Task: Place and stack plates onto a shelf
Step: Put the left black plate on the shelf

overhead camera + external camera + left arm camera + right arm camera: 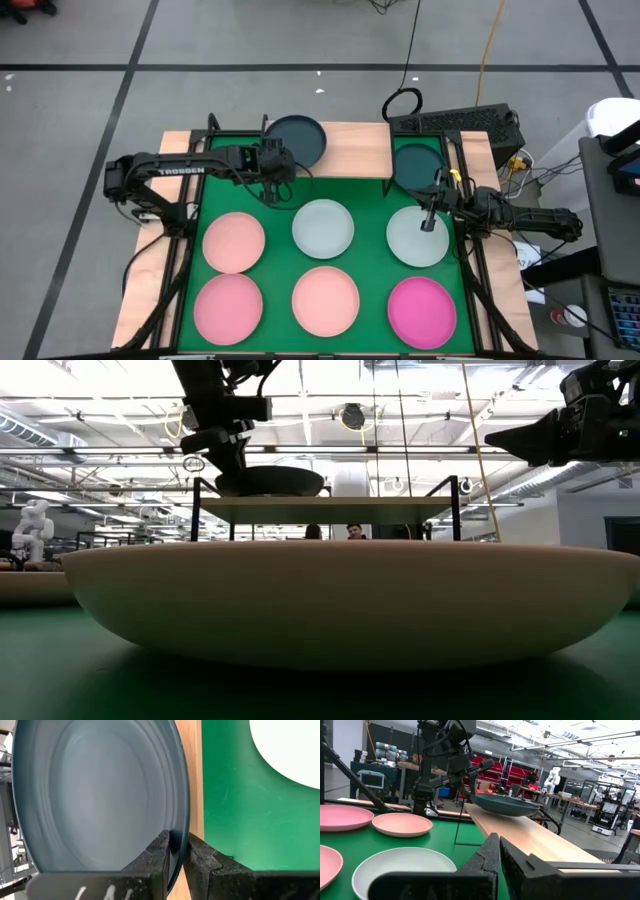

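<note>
The green table (370, 225) is carrying seven plates; the shelf (355, 150) is bearing a teal plate (300, 137), its rim pinched by the left hand (275, 168) on the "TROSSEN"-lettered arm; the right hand (428, 222) is hovering closed.

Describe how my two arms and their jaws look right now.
Both arms are dark, slim and jointed. The left arm carries white TROSSEN lettering; the right arm has a yellow patch near its wrist. The left gripper and right gripper have black, rough-textured jaws.
</note>
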Robot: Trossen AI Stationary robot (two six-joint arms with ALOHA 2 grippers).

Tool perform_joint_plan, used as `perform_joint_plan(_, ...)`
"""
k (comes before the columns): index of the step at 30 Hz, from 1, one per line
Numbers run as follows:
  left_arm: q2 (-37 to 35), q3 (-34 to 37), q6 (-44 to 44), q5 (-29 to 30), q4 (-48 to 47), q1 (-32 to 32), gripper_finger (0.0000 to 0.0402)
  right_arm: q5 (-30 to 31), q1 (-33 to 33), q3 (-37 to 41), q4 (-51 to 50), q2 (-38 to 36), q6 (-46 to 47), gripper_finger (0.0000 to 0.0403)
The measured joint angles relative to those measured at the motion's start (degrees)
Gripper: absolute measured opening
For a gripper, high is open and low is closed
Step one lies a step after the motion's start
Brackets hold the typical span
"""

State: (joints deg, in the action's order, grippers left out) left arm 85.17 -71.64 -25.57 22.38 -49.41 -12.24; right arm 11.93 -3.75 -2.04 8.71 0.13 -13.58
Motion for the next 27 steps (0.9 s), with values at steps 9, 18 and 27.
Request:
perform_joint_plan(9, 0.0, 0.0, 1.1, 0.01, -0.27, -0.17, 0.0047, 0.0, 0.0, 0.0, 0.0, 0.0, 0.02, 0.0)
perform_joint_plan(18, 0.0, 0.0, 1.31, 0.12, -0.46, -0.17, 0.0106, 0.01, -0.01, 0.01, 0.0, -0.01, 0.02, 0.0)
perform_joint_plan(27, 0.0, 0.0, 1.32, 0.15, -0.56, 0.01, 0.0118, 0.01, -0.02, 0.0, 0.0, 0.0, 0.02, 0.0)
